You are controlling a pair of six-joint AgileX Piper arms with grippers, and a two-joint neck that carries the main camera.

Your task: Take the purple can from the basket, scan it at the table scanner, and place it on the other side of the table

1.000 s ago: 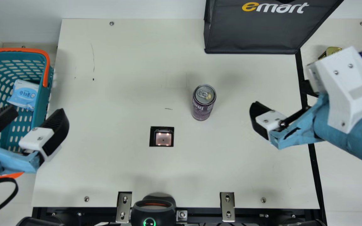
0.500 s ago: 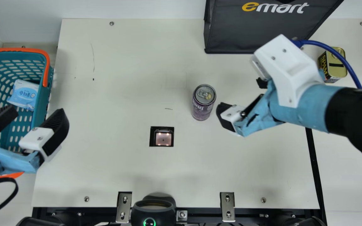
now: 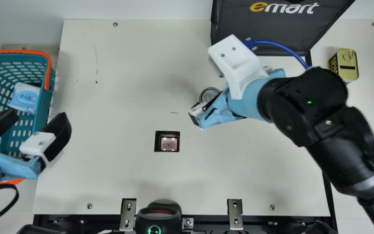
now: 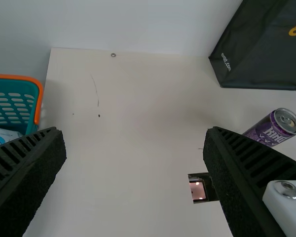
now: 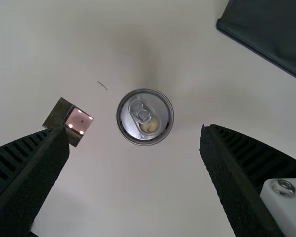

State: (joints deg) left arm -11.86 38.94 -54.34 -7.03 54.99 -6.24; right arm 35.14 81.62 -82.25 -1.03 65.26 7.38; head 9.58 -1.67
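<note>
A cream table (image 3: 109, 182) backs onto a pale wall, with a dark bag (image 3: 258, 26) standing by its far edge and a gold tin (image 3: 347, 65) off to the right. The purple can (image 5: 144, 117) is out of the basket (image 3: 41, 104) and upright on the table, just beside the scanner (image 3: 168, 144). The right arm (image 3: 297, 104) leans over it with its jaws apart; in the right wrist view the can's top sits ahead of the gap, touched by neither side. Over by the basket the left arm (image 3: 11, 164) has its jaws apart too, holding nothing.

The step in hand looks like the right arm's grasp, and the aim seems fair. The danger is in the last stretch: come in off centre and one side of the jaws could catch the rim and tip the can, which would then roll, perhaps across the scanner. Closing too high, on the narrowing shoulder, might let smooth metal slip once lifted. A grip that covers the barcode, or the wrong face turned to the glass, could cost the scan. Whether it has already been read, I can't tell. After that, a low swing to the right might clip the bag or knock the tin.
</note>
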